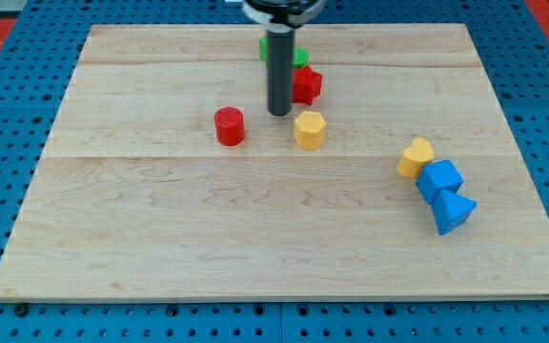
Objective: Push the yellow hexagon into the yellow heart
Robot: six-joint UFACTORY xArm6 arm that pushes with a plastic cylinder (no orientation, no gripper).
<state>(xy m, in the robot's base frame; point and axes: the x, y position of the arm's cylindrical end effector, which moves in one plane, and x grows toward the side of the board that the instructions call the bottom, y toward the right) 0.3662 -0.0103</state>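
The yellow hexagon lies a little above the board's middle. The yellow heart lies to its right, touching a blue block. My tip stands just up and to the left of the yellow hexagon, a small gap apart from it. The rod rises from there toward the view's top.
A red cylinder lies left of my tip. A red star-like block and a green block, partly hidden by the rod, lie near the top. A blue cube and a blue triangle lie below the heart. The wooden board sits on a blue pegboard.
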